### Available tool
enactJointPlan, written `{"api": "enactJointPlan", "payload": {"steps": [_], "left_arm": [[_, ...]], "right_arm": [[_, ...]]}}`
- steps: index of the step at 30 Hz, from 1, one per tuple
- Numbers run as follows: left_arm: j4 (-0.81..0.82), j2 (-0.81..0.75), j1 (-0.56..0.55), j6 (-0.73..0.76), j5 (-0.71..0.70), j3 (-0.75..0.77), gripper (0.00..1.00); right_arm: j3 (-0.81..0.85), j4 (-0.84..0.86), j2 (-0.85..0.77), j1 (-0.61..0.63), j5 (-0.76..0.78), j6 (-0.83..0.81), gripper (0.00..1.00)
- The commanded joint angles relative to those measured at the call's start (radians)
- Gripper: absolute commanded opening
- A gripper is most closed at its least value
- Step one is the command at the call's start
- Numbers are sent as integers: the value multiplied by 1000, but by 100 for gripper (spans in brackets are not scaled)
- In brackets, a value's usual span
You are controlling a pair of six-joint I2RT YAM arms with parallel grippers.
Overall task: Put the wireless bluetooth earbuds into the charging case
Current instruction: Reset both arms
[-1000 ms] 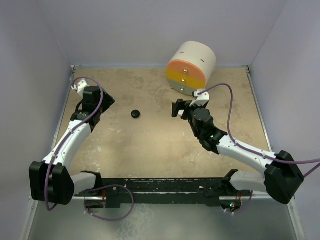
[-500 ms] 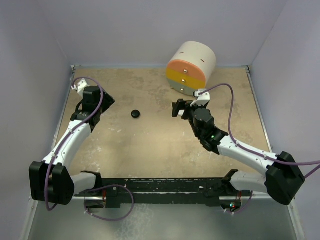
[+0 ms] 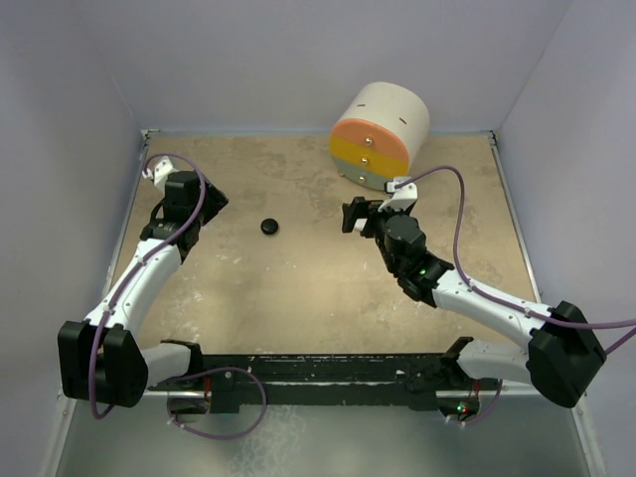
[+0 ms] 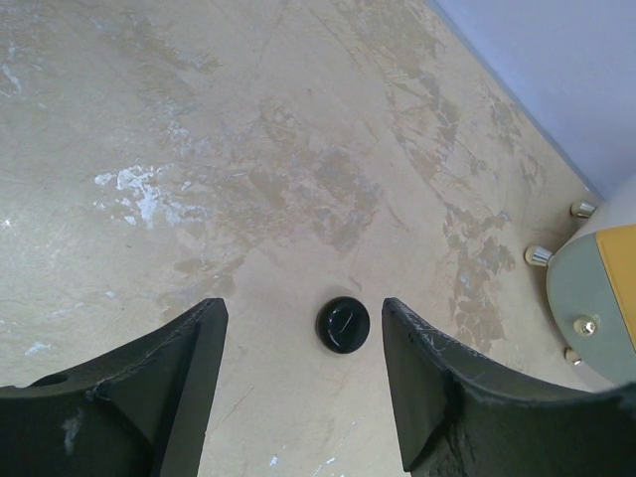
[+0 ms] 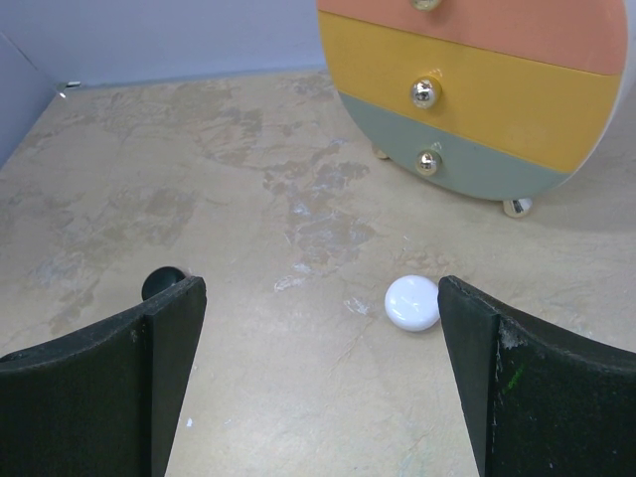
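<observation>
The charging case [image 3: 268, 227] is a small glossy black puck lying on the beige table. In the left wrist view the case [image 4: 343, 324] lies on the table beyond and between the fingertips of my left gripper [image 4: 303, 338], which is open and empty. My left gripper [image 3: 209, 199] is to the case's left. My right gripper [image 3: 350, 214] is to its right, open, with nothing between its fingers [image 5: 320, 298]. A glossy white round piece [image 5: 411, 302] lies just inside the right finger; I cannot tell what it is. The black case [image 5: 162, 282] peeks out behind the left finger. The earbuds are out of view.
A cream cylindrical drawer unit [image 3: 380, 136] with orange, yellow and grey-green drawer fronts [image 5: 477, 89] stands at the back right, close behind my right gripper. Lavender walls [image 3: 298, 60] close in the table on three sides.
</observation>
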Motion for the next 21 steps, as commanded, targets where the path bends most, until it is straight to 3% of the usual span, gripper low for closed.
{"api": "enactJointPlan", "payload": {"steps": [1,21], "left_arm": [[26,-21,4,-3,-3,24,62],[19,-25,4,-3,-3,30,62]], "right_arm": [[8,25,-21,-6,2,-7,100],[1,8,-49,-6,7,-8,100]]}}
